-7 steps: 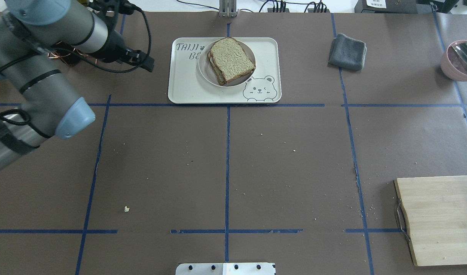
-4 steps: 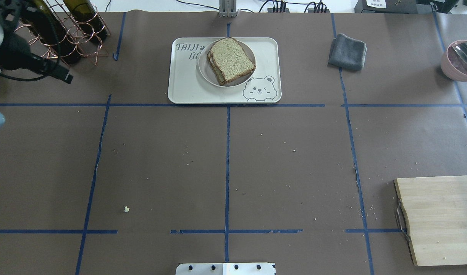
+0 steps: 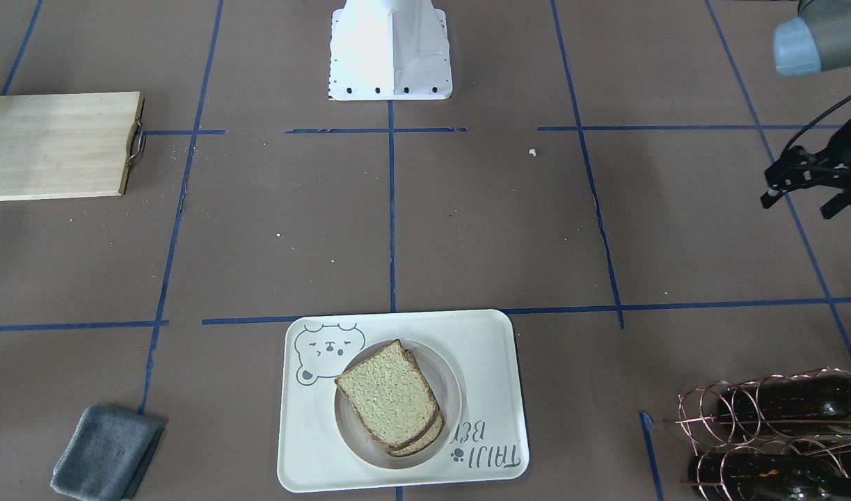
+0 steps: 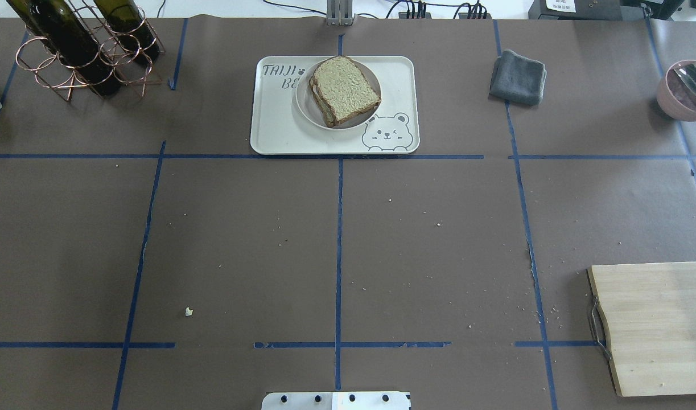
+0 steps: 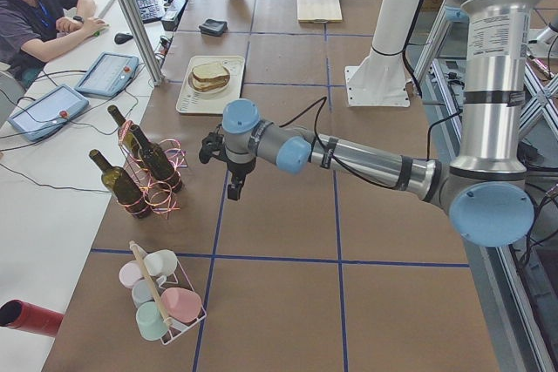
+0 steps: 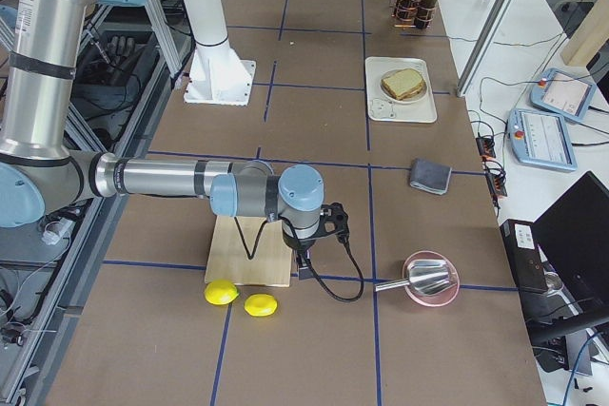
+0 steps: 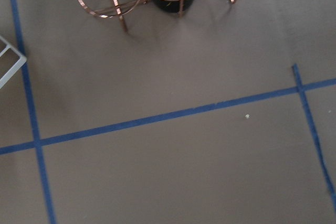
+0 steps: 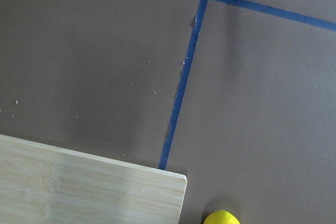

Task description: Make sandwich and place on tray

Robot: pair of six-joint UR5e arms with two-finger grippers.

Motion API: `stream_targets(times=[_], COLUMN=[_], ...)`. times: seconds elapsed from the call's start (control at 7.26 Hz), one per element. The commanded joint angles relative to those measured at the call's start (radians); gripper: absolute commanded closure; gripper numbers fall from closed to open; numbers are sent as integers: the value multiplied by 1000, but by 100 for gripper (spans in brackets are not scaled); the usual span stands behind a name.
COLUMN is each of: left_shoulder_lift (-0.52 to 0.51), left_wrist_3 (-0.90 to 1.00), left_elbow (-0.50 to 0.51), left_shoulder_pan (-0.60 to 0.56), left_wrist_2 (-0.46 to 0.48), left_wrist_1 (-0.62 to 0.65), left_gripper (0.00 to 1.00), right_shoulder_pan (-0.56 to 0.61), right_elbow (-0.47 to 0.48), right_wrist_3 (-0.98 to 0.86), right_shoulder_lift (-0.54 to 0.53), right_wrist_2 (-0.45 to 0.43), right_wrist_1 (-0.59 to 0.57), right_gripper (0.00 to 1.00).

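The sandwich (image 4: 344, 88), two tan bread slices with dark crusts stacked one on the other, lies on a small round white plate (image 4: 304, 105). The plate stands on the cream bear tray (image 4: 274, 125) at the far middle of the table. The sandwich (image 3: 387, 393) and the tray (image 3: 488, 348) also show in the front view. The egg is hidden between the slices. My left gripper (image 3: 799, 207) is open and empty, hanging far to the tray's side over bare table. My right gripper (image 6: 328, 225) hovers by the cutting board's corner; it is open.
A copper rack with wine bottles (image 4: 80, 51) stands at the far left. A grey cloth (image 4: 518, 77) lies right of the tray. There is a pink bowl with a spoon (image 4: 683, 91), a wooden cutting board (image 4: 655, 324) at the near right, and two lemons (image 6: 221, 292) beside it.
My left arm has pulled away to the left and out of the overhead view, uncovering the bottle rack. The sandwich, plate and tray have not moved.
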Motion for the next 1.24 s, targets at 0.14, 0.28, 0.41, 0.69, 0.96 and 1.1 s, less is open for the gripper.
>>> stream_targets(times=[0.14, 0.28, 0.41, 0.69, 0.96, 1.1], left_shoulder_lift=[109, 110, 91, 77, 89, 86], left_wrist_3=[139, 139, 139, 142, 142, 142], left_elbow=[47, 31, 33, 24, 21, 18], left_shoulder_pan=[-158, -162, -162, -163, -165, -163], left_wrist_2=[-40, -26, -3, 145, 140, 141], left_wrist_1=[87, 112, 111, 122, 116, 108], left_gripper=[0, 0, 0, 0, 0, 0], right_shoulder_pan=[-23, -23, -23, -23, -23, -23], right_elbow=[20, 20, 23, 25, 25, 25], right_wrist_3=[0, -9, -12, -14, -12, -12], right_shoulder_lift=[1, 2, 1, 1, 1, 1], right_wrist_2=[11, 11, 11, 11, 11, 11], right_wrist_1=[1, 6, 6, 6, 6, 6], right_gripper=[0, 0, 0, 0, 0, 0])
